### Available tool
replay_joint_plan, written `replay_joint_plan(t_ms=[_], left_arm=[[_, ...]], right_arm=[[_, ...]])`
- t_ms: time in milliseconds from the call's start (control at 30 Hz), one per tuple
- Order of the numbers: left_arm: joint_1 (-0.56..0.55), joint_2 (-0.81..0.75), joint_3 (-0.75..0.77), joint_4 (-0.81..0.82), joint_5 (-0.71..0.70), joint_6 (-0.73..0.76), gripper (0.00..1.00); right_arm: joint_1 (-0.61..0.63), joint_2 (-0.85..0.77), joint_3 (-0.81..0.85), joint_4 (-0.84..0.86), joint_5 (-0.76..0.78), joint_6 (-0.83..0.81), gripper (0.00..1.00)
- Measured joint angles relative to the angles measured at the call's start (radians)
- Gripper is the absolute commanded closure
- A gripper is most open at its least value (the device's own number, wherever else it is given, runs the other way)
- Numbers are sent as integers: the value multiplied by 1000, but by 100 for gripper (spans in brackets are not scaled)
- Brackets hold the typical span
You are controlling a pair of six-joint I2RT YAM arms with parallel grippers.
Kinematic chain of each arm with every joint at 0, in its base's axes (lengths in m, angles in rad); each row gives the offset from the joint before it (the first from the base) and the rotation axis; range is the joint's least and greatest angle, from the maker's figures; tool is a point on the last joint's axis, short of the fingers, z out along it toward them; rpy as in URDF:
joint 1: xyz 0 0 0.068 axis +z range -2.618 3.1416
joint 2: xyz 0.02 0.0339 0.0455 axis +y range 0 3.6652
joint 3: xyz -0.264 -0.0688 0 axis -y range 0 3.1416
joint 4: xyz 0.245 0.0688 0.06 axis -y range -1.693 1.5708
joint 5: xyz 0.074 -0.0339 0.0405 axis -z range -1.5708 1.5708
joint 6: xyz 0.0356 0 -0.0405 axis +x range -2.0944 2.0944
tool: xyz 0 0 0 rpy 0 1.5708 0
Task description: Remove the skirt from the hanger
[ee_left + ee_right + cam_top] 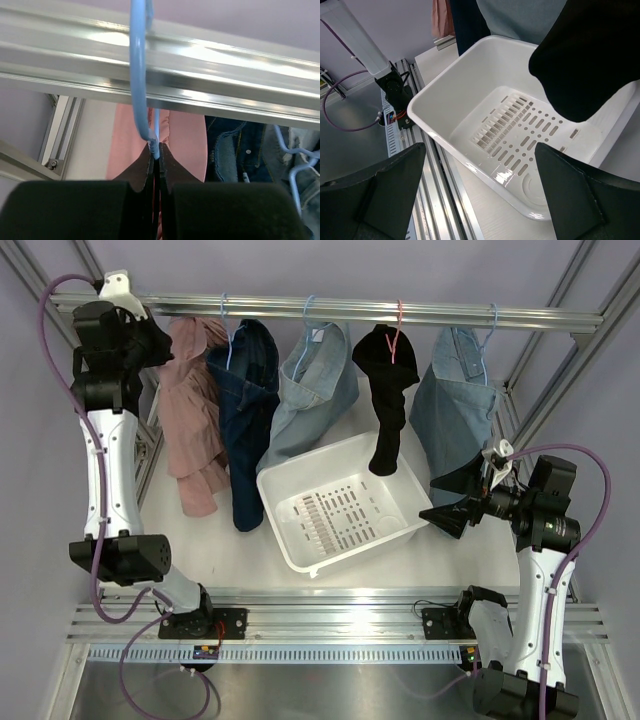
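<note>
Even, bright light overhead, soft shadows only. Glare streaks the rail (165, 60) in the left wrist view, where the near fingers (65, 210) blur. A sheen glints on the basket (505, 175).

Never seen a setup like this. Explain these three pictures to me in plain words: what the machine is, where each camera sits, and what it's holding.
Two robot arms stand on a table; one camera looks down from above, and each wrist carries its own.

Five garments hang from a metal rail, and a white basket sits below.

The left pincer, seen in its wrist view, is shut on the blue hanger carrying the pink skirt.

The right pincer is open and empty, hovering over the basket beside a black garment.
</note>
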Motion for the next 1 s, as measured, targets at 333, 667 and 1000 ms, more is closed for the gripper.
replay_joint_plan(t_ms=[333,667,1000], left_arm=[[0,-188,-93,32,-40,-12,100],[0,-592,-586,106,-97,-13,100],[0,-957,-783,74,30,-108,100]], right_arm=[[0,13,2,-38,-11,-47,0],[14,85,91,-218,-5,-204,2],[338,196,391,-319,256,-177,7]])
